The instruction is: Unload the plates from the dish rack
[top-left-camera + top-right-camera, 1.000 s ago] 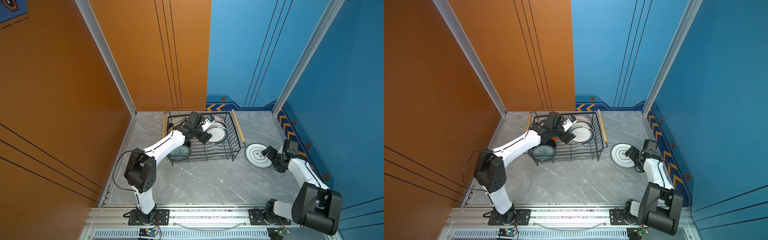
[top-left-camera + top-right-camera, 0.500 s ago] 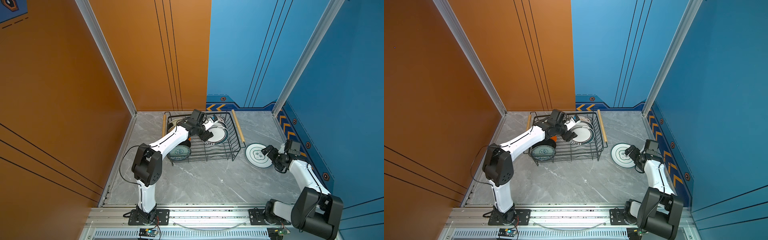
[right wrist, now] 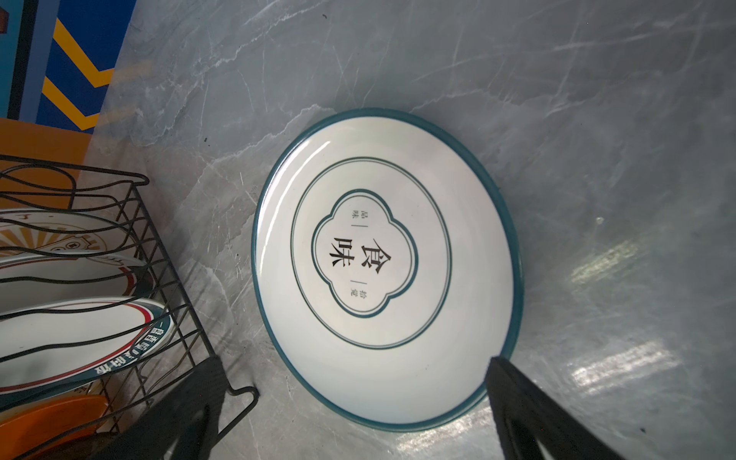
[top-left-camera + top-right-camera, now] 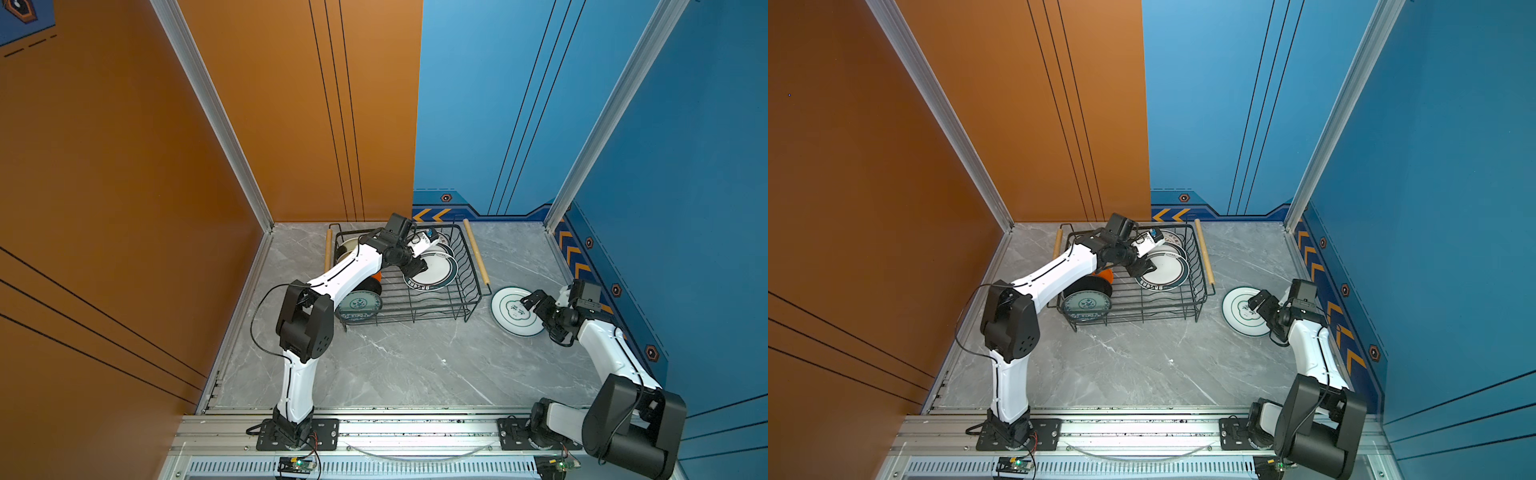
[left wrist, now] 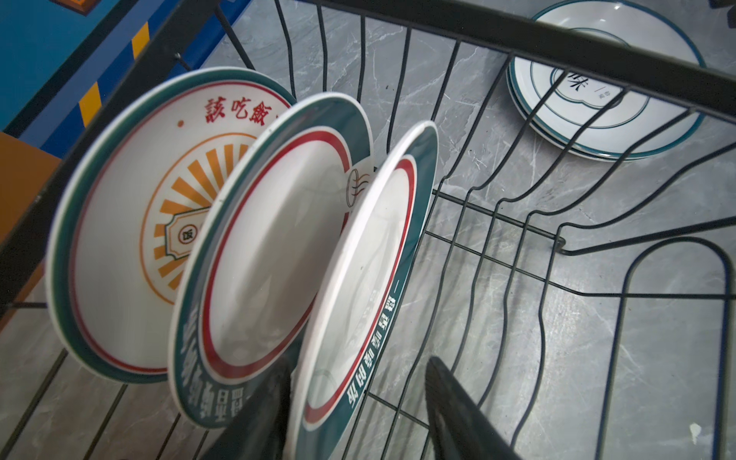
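**Fingers point(image 5: 263, 418) part open round a rack plate; R side spread wide**

Both top views: L arm point(image 4: 349, 274) is stretched far out w/ a bent elbow. L gripper point(image 4: 415, 270) dips into the dish rack point(image 4: 440, 309), right at the standing white plates. R arm point(image 4: 602, 349) is folded low. R gripper point(image 4: 531, 300) is over the flat plate point(image 4: 513, 318) on the table point(image 4: 415, 365), just beside the rack. Table is grey marble. Orange wall point(image 4: 124, 166) on one side, blue wall point(image 4: 498, 104) on the other.

L wrist view: two black fingers w/ a middling gap. Front plate point(image 5: 358, 278) (white, green rim, red ring) stands on edge btwn them. One finger is close by its face, the other is not touching it. Sunburst plate point(image 5: 131, 199) stands at the back.

R wrist view: fingers point(image 3: 529, 410) are wide apart and hold nothing. Flat plate lies below, btwn them.
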